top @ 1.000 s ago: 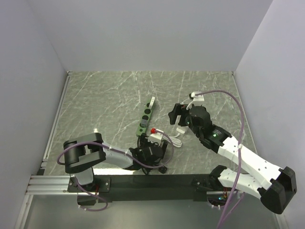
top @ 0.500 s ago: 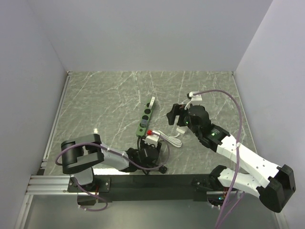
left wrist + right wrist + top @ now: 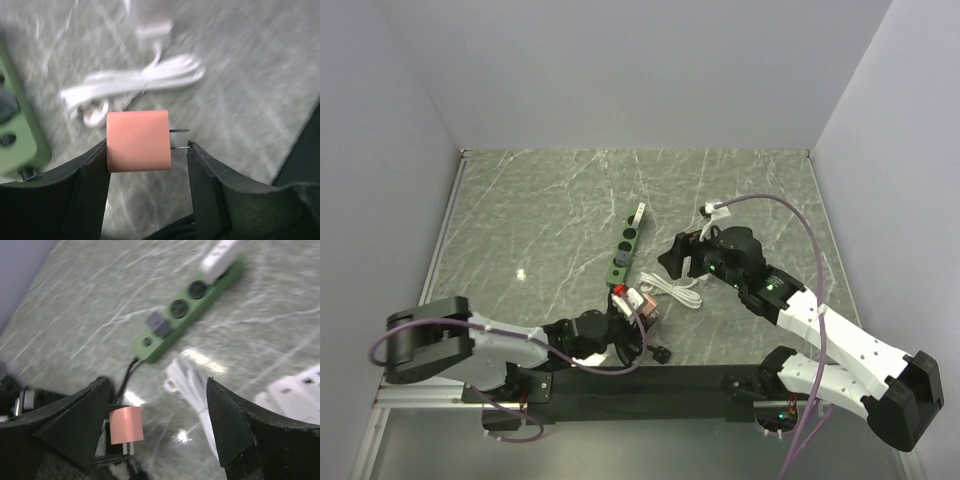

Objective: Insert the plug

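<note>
Salmon-pink block plug point(image 3: 138, 141) with two metal prongs, pinched in the left end effector point(image 3: 147, 155) just off the green plastic power strip's point(image 3: 15, 135) cable end; the right end effector point(image 3: 672, 255) gapes empty. The prongs point away from the strip, so a loose pinch while turning them could drop or skew the plug.

A grey-green tabletop point(image 3: 540, 200), veined with white like marble, sits inside a plain booth with a pale back wall point(image 3: 620, 70), a left wall point(image 3: 370, 200) and a right wall point(image 3: 905, 170), all bare and faintly lilac. A silver aluminium rail point(image 3: 438, 250) runs along the table's left edge, and a black beam point(image 3: 650, 380) crosses its near edge. The light is soft and even, leaving one small bright glint point(image 3: 523, 273) on the surface.
</note>
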